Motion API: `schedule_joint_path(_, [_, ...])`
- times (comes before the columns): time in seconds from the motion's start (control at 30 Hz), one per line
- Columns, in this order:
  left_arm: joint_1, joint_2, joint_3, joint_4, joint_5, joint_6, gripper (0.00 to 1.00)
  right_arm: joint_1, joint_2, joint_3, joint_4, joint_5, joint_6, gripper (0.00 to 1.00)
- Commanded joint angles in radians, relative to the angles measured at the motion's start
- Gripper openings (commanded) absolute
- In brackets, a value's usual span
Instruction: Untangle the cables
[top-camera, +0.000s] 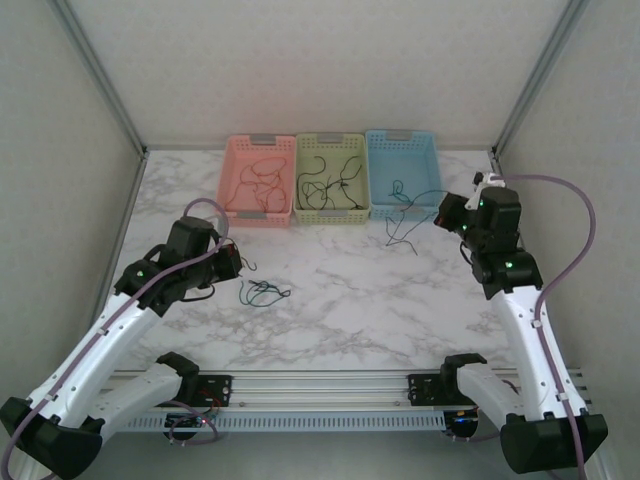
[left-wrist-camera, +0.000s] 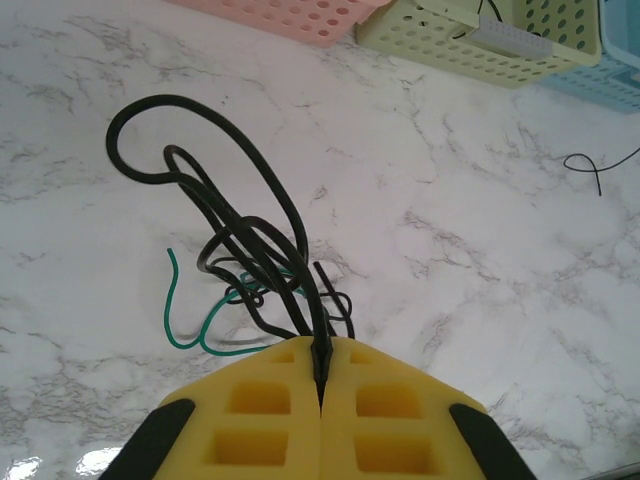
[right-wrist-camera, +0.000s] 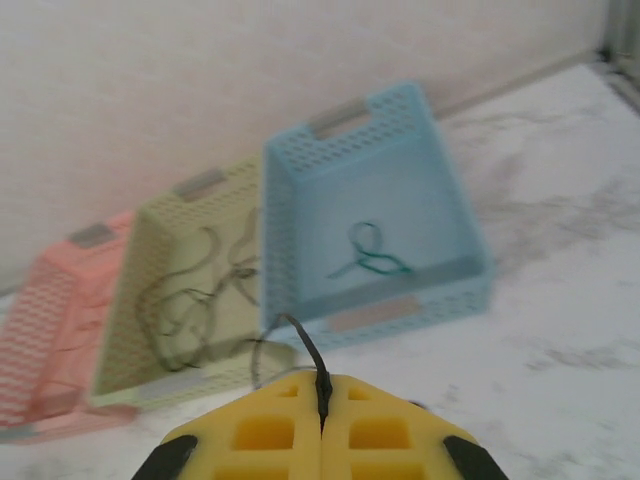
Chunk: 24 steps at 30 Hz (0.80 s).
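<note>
My left gripper (left-wrist-camera: 321, 362) is shut on a black cable (left-wrist-camera: 240, 190) that rises from a small tangle on the marble. A green cable (left-wrist-camera: 185, 335) lies knotted into that tangle, which sits just right of the left gripper (top-camera: 232, 262) in the top view. My right gripper (right-wrist-camera: 321, 388) is shut on another thin black cable (right-wrist-camera: 305, 345). From the right gripper (top-camera: 447, 213) this cable (top-camera: 408, 222) hangs down to the table in front of the blue basket.
Three baskets stand in a row at the back: pink (top-camera: 236, 148) with red-orange cables, yellow-green (top-camera: 303, 205) with black ones, blue (top-camera: 374, 200) with a green cable (right-wrist-camera: 372, 258). Side walls close in the table left and right.
</note>
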Motion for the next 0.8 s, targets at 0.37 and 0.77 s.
schedule_joint_path(0.37, [0.012, -0.020, -0.019, 0.031, 0.048, 0.004, 0.00, 0.098, 0.256, 0.440, 0.307, -0.307, 0.161, 0.00])
schedule_joint_path(0.77, [0.012, -0.037, -0.017, 0.025, 0.082, 0.006, 0.00, 0.187, 0.567, 0.717, 0.375, -0.184, 0.146, 0.00])
